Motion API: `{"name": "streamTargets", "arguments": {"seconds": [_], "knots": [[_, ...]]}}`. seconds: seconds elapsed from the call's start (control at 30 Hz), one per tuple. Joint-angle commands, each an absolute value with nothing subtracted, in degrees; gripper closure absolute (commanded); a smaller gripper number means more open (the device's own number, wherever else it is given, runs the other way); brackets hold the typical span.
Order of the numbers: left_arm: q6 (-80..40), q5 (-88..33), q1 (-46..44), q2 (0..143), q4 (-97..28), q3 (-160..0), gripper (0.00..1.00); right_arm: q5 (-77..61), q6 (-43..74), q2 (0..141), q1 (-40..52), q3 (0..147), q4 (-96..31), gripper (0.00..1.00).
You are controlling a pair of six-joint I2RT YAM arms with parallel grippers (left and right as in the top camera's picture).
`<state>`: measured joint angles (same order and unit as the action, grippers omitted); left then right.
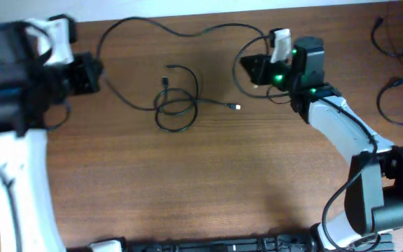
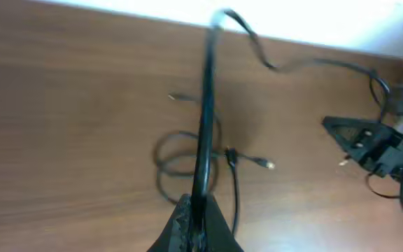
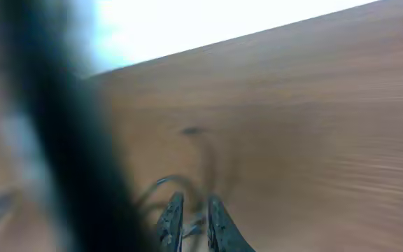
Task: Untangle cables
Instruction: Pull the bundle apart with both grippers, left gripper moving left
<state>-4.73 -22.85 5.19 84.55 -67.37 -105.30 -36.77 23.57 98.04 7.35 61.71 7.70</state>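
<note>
The left gripper [image 2: 196, 206] is clenched on a thin black cord [image 2: 206, 105] curving in a slack arc above the smooth wood-grain table [image 2: 61, 105]. The right gripper [image 3: 194, 204] is blurred, its dark fingers nearly together; whether it grips anything cannot be told. The slack cables [image 1: 168, 106] lie in round loops mid-table.

Wooden table [image 1: 187, 182], coiled black cables [image 1: 175, 106]
</note>
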Motion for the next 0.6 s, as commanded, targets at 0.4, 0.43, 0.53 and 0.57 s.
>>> {"name": "streamTargets", "arguments": {"seconds": [0.4, 0.43, 0.53, 0.57], "knots": [[-36.10, -28.49, -10.76, 105.97, -60.69, -105.80, 1.00, -46.09, 12.01, 97.51, 25.80, 61.82, 11.33, 0.90], [-34.94, -23.24, -10.72, 105.97, -62.11, -105.80, 1.00, -46.35, 12.03, 97.47, 25.69, 61.82, 11.33, 0.91], [-29.78, -17.69, -10.72, 105.97, -65.25, -105.80, 1.00, -54.59, 12.43, 97.47, 23.64, 61.84, 12.84, 0.91], [-27.46, -17.76, -10.72, 105.97, -65.41, -105.80, 1.00, -53.39, 12.40, 97.49, 22.96, 61.84, 12.60, 0.91]]}}
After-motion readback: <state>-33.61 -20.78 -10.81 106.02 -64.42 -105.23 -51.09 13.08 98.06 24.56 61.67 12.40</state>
